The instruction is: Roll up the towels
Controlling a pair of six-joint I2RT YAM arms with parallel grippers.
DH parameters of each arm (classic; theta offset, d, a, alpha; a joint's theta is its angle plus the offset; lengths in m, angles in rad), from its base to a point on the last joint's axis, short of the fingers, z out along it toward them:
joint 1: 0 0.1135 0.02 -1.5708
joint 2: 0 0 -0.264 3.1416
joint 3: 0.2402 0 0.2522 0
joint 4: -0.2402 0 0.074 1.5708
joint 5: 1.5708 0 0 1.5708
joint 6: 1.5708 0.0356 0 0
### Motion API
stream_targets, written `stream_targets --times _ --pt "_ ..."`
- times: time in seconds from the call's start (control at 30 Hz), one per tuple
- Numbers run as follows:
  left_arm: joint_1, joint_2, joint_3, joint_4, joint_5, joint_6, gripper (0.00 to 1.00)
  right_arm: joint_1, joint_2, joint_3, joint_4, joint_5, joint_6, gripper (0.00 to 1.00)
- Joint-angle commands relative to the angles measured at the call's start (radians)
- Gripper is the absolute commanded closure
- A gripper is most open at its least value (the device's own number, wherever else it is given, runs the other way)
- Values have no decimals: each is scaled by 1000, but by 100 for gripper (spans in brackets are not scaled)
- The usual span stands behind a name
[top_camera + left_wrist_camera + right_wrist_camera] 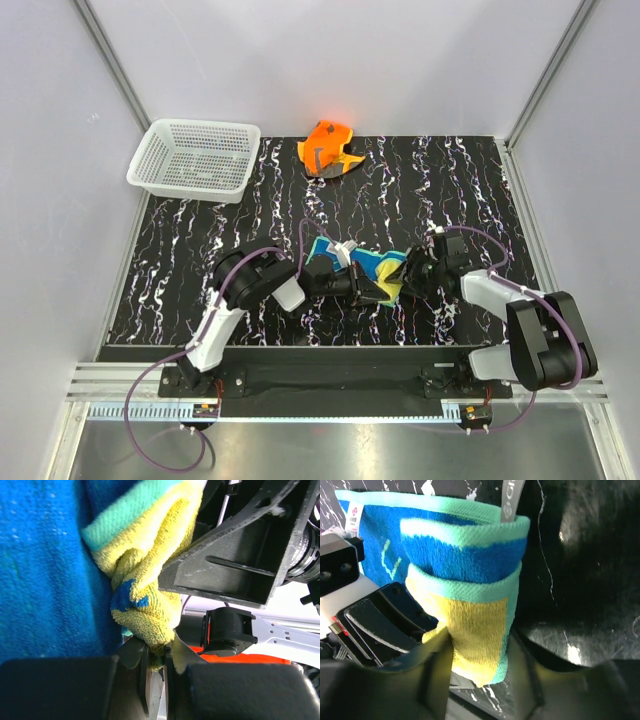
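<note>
The yellow towel with the teal-blue back (372, 266) lies partly folded over at the table's near middle. My left gripper (372, 290) is shut on its bunched yellow edge (150, 625), seen pinched between the jaws in the left wrist view. My right gripper (410, 272) is closing on the folded yellow and teal end (477, 640), with the blue layers (465, 560) curled above it. The two grippers sit close together, almost touching. The orange towel (328, 147) lies crumpled at the far middle of the table, away from both grippers.
A white mesh basket (194, 159) stands at the far left corner. The black marbled mat (200, 250) covers the table. Metal frame posts and white walls bound the table on the left, right and back.
</note>
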Motion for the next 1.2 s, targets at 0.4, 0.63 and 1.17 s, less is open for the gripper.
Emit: stream_targets --times 0.4,0.63,1.17 --pt "-15 -337 36 -707 -223 434 34 61 -25 142 -235 151 -48 84" --pt "-283 -495 225 -1313 -963 711 33 104 -5 197 -330 201 -32 85" --pt "-567 -181 517 -1323 -1475 970 25 127 29 234 -387 183 -34 88"
